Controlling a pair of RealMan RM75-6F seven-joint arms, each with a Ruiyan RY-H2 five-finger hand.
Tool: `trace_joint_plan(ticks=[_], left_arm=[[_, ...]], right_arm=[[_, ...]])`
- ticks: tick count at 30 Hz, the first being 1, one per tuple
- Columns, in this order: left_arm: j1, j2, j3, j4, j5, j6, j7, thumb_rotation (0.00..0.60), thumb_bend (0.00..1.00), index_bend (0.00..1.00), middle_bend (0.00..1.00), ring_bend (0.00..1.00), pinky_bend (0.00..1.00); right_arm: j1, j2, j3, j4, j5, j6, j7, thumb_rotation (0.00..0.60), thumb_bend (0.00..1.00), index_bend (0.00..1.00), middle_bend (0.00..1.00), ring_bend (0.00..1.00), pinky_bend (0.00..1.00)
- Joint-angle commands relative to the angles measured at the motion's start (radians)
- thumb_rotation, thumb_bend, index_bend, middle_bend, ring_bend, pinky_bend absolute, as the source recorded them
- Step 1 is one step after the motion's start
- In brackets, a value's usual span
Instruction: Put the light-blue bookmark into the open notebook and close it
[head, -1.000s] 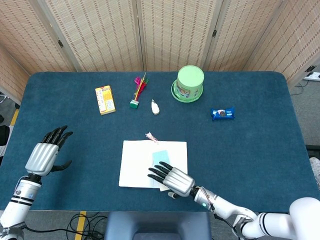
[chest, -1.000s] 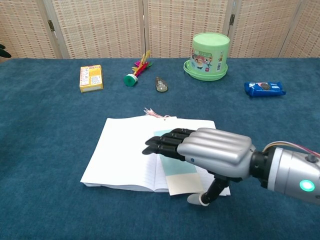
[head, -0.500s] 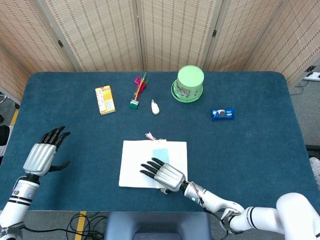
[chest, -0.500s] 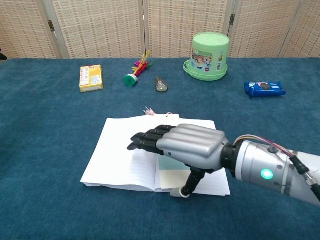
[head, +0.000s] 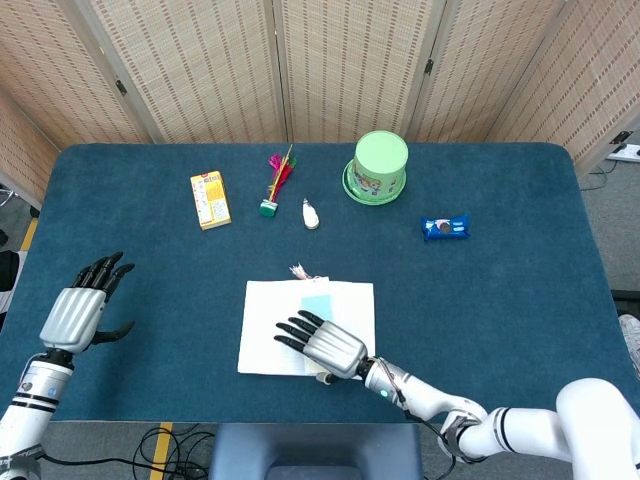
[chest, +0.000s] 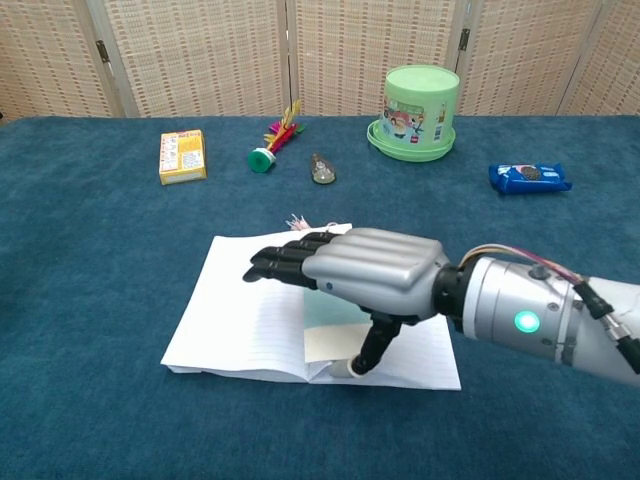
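1. The light-blue bookmark (head: 317, 306) was seen lying on the open notebook (head: 268, 335).
2. The right hand (chest: 362, 274) was held flat above it, fingers extended, grasping nothing.
3. The left hand (head: 78, 310) was kept released, well apart.

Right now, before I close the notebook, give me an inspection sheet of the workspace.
Surface: blue cloth table.
Job's things: notebook open, flat; light-blue bookmark on its right page, pink tassel past the top edge.
Clutter: yellow box, feathered shuttlecock, small grey object, green tub, blue snack packet, all along the far side.
Hands: right hand over the notebook, fingers extended, thumb down at the near edge; left hand open, apart.
Cables: some on the floor.
Surroundings: woven folding screens.
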Motion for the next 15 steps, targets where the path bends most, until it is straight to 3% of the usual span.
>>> trace_joint_plan(ticks=[1,15], left_arm=[[0.001,0.0,0.001,-0.001,0.001,-0.001,-0.001,0.6,0.27,0.13,0.03,0.04,0.15],[0.002,0.001,-0.002,-0.012,0.002,-0.004,0.007,0.6,0.27,0.13,0.03,0.04,0.15]], right_arm=[[-0.004,0.043,-0.003,-0.037,0.017,0.002,-0.007,0.6,0.15,0.0,0.0,0.0,0.0],[-0.003,0.155,-0.064,-0.151,0.005,-0.021,0.014,0.6,0.16,0.0,0.04,0.0,0.0]])
